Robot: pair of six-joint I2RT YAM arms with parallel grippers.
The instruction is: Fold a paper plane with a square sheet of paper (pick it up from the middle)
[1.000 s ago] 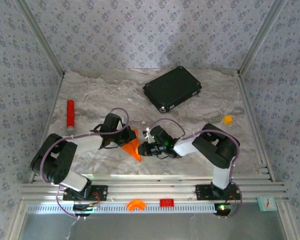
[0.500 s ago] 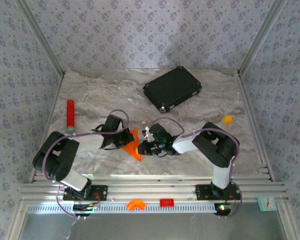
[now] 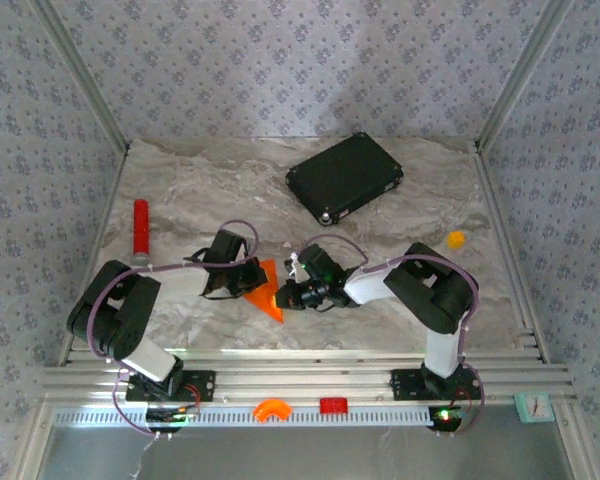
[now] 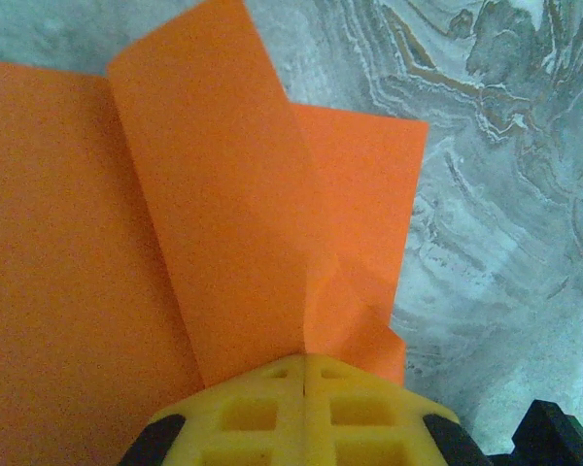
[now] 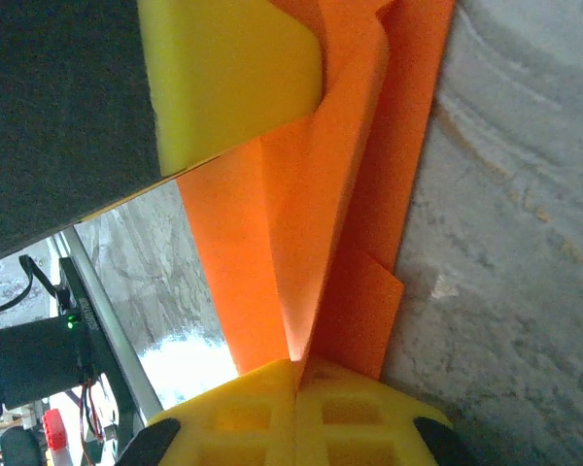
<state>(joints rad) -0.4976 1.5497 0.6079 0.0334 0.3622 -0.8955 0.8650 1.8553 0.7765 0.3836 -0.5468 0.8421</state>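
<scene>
The square sheet of paper, bright orange, is folded into a pointed wedge with lengthwise creases and sits low over the marble table's near middle. My left gripper is shut on its left side. In the left wrist view the yellow fingertips meet on a raised fold of the paper. My right gripper is shut on the paper's right edge. In the right wrist view its tips pinch a crease of the paper, with the left gripper's yellow finger pressed on the paper just beyond.
A black flat case lies at the back, right of centre. A red cylinder lies at the left and a small orange-yellow lump at the right. Patterned walls close in three sides. An orange piece and a red piece sit on the front rail.
The right gripper has stayed where it was. The left arm's elbow has shifted a little. The paper has hardly moved.
</scene>
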